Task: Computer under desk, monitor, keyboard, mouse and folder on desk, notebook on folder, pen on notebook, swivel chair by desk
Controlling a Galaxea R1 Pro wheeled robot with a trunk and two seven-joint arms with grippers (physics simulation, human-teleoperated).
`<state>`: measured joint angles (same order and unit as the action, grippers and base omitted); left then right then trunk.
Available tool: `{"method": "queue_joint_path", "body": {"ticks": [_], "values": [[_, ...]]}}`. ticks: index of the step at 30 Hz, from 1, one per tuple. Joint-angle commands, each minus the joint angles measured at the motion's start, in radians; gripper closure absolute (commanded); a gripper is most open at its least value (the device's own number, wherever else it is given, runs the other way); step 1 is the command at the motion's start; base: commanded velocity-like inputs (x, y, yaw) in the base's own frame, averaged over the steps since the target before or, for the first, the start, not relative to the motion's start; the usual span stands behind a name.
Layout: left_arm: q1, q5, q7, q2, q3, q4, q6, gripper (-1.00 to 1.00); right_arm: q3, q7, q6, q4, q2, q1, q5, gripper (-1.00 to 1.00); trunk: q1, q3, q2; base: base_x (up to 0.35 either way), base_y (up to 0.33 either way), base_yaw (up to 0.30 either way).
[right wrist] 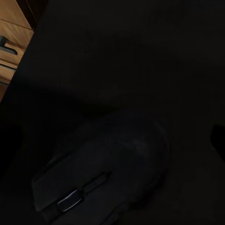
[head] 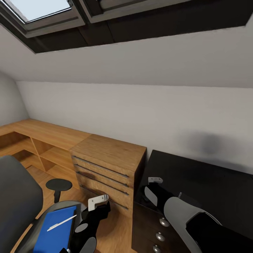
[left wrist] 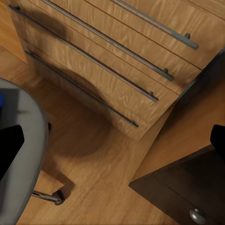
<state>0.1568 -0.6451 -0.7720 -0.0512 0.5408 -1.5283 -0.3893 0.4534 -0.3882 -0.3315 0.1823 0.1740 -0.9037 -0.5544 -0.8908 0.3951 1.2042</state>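
The swivel chair stands at the lower left, with the blue folder on its seat and the white pen lying on the folder. My left gripper hovers just right of the seat, open and empty, its fingers spread wide over the floor. My right gripper is over the left end of the black desk, open. Close below it the black mouse rests on the desk top. The computer, monitor, keyboard and notebook are out of view.
A light wood dresser with long handles stands between chair and desk, and low wood shelving runs to the left. The desk's drawer unit with silver knobs is below my right arm. A chair castor sits on the wood floor.
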Motion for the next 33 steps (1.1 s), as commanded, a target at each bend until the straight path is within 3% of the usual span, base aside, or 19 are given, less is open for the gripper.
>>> {"method": "queue_joint_path", "body": {"ticks": [1, 10, 21, 29, 33], "values": [[0.001, -0.005, -0.008, -0.001, 0.002, -0.002, -0.003, -1.0, 0.008, -0.006, -0.006, 0.002, 0.0, -0.001, -0.007, -1.0, 0.0, 0.001, 0.001, 0.0, 0.0, 0.0], [0.001, -0.006, -0.008, -0.001, 0.002, -0.001, -0.003, -1.0, 0.006, -0.003, -0.094, 0.006, -0.001, -0.001, -0.011, -1.0, 0.0, 0.001, 0.001, 0.0, 0.0, 0.0], [0.001, -0.007, -0.008, -0.001, 0.002, -0.001, -0.003, -1.0, 0.005, -0.003, -0.104, 0.008, -0.001, -0.001, -0.012, -1.0, 0.0, 0.001, 0.001, 0.0, 0.0, 0.0], [0.001, -0.005, -0.008, -0.001, 0.002, -0.002, -0.003, -1.0, 0.005, -0.003, -0.104, 0.008, -0.001, -0.001, -0.012, -1.0, -0.031, 0.026, 0.057, 0.0, 0.0, 0.0], [0.001, -0.006, -0.007, -0.001, 0.002, -0.001, -0.003, -1.0, 0.005, -0.003, -0.104, 0.008, -0.001, -0.001, -0.012, -1.0, -0.031, 0.026, 0.057, 0.0, 0.0, 0.0]]}}
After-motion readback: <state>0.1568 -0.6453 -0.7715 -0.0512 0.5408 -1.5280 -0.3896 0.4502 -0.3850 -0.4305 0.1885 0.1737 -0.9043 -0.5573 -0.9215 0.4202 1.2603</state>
